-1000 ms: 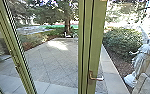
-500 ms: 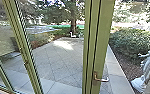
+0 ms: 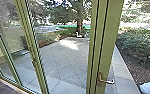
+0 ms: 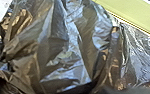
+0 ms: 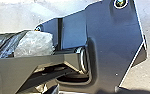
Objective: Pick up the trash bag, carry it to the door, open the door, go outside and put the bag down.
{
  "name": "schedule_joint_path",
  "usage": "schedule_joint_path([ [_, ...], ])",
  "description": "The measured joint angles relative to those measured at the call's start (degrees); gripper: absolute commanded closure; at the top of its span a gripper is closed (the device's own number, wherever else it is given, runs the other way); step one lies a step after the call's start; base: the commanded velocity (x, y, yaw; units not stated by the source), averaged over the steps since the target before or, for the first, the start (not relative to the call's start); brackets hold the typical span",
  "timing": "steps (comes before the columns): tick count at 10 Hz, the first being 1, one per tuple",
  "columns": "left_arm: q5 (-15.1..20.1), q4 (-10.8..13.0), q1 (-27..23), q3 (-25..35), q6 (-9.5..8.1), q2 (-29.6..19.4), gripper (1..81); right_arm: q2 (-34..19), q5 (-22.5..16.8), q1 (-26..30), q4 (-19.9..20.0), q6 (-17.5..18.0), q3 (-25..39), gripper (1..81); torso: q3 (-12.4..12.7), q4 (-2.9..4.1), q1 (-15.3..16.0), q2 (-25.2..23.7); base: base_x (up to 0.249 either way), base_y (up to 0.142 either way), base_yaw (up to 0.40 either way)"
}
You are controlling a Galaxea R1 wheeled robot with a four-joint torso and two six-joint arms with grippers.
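The whole head view has swung round: the green door frame [image 3: 111, 42] and its lever handle [image 3: 107, 81] sit further to the picture's right than a second ago, more of the glazed posts [image 3: 32, 52] has come in, and the pale statue [image 3: 148, 88] has slid mostly out at the edge. That is the robot turning leftward, not the door moving; it seems to be lining up at the threshold, with the paved yard [image 3: 63, 62] ahead. Whether the door stands open cannot be told for sure.

The black trash bag [image 4: 66, 50] bulges right up against the left wrist's camera, so it is probably carried on that side. Whether the left hand is pinching it cannot be seen. The right wrist is poised above sunlit ground [image 5: 11, 15]; the right hand's state cannot be told either.
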Motion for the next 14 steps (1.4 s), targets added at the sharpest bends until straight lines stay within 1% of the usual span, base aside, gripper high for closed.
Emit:
schedule_joint_path([
  [5,0.0,0.1,-0.1,-0.1,0.0,0.2,81.1,0.4,0.1,0.1,0.0,0.0,-0.4,1.0,0.0,0.0,0.0,0.0,0.0,0.0,0.151],
  [12,0.2,0.0,0.1,-0.3,-0.02,0.3,81.1,0.9,0.1,-0.3,0.0,0.0,-0.6,1.0,0.0,0.0,-0.1,0.0,0.01,0.0,0.0],
  [14,0.2,0.0,-0.4,-0.3,0.0,0.3,81.1,1.0,0.3,0.6,0.1,0.0,-0.6,1.0,0.0,0.0,0.0,0.0,0.0,0.0,0.0],
])
